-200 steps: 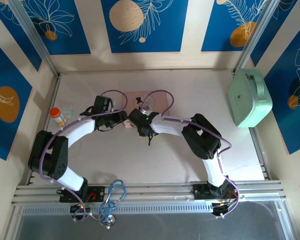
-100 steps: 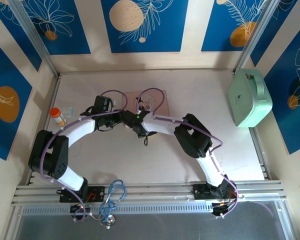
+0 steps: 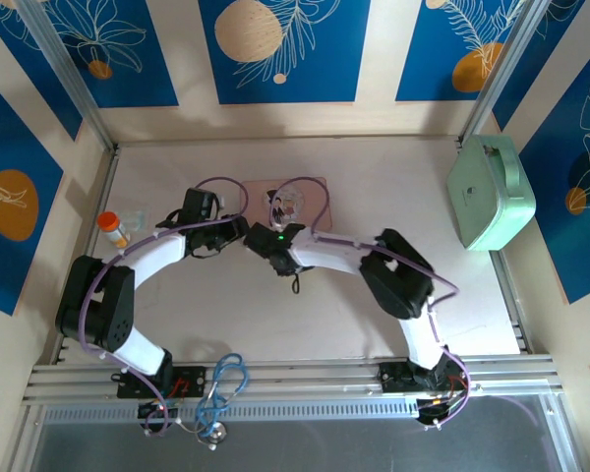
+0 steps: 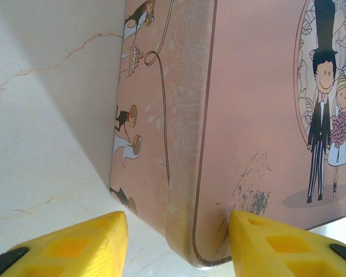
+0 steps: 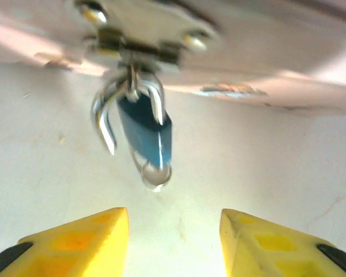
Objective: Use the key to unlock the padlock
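- Cream tabletop lies under the overhead camera, walled by blue panels printed with white leaves and orange discs. Your 2 arms meet near its middle.
- Count 1 pink tin, flat and rectangular, 1 mint-green case with a handle at the right edge, and 1 small orange-capped bottle at the left edge.
- Your left gripper sits at the tin's near-left corner, and your right gripper is just beside it. From this height you cannot tell how wide either one stands.
- On the left wrist camera, the tin is smooth painted metal with a rounded, scuffed corner and a cartoon bride and groom on the lid.
- The left gripper's 2 yellow fingers are spread, with the tin's corner between them. One stands clear of the side wall, over the table. The other is right at the lid's corner, and you cannot tell whether it touches.
- The right wrist camera is blurred. It shows 1 padlock with a blue body and a silvery curved shackle, hanging from a silvery hasp plate on the tin's wall.
- A small shiny round piece sits at the padlock's lower end, and you cannot tell what it is.
- The right gripper's 2 yellow fingers stand apart short of the padlock, pinching nothing, with bare table between them.
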Motion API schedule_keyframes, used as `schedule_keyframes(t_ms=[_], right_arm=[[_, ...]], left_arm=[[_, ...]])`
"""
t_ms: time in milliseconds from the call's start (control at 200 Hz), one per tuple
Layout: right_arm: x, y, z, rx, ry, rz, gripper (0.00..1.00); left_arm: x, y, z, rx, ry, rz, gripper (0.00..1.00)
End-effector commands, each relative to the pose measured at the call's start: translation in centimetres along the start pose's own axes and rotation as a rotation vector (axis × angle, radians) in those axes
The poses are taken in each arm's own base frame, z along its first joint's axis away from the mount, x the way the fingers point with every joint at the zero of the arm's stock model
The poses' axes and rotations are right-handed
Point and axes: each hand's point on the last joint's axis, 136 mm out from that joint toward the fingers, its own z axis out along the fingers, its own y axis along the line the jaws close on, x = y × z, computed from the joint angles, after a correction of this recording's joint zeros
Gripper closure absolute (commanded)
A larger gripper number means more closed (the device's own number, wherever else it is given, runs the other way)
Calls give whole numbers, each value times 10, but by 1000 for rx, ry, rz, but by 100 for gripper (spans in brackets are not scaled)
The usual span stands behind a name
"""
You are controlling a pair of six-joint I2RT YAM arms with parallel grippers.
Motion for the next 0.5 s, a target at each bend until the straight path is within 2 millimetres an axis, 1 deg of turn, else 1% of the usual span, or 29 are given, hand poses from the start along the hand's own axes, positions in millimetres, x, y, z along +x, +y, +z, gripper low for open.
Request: schedule_keyframes(t_ms=[0,65,140,180,265,440,495], right_arm=[[-21,10,-38,-229,-108,82,57],[-24,0,-38,-314,-109,173,65],[-26,-14,-27,-378,-82,285,77],[-26,-18,-20,-403,-67,321,80],[-31,-19,-9,-418,-66,346,85],[-39,-21,15,-387,-62,372,89],[-40,-20,19,-389,-63,375,90]], left_arm=[[5,7,3,-12,30,-10,52],[3,6,2,-13,29,-4,52],[1,4,2,-14,29,4,52],[0,3,2,-14,29,5,52],[-1,3,3,-17,31,6,52],[1,5,6,-18,40,2,52],[1,5,6,-17,40,2,52]])
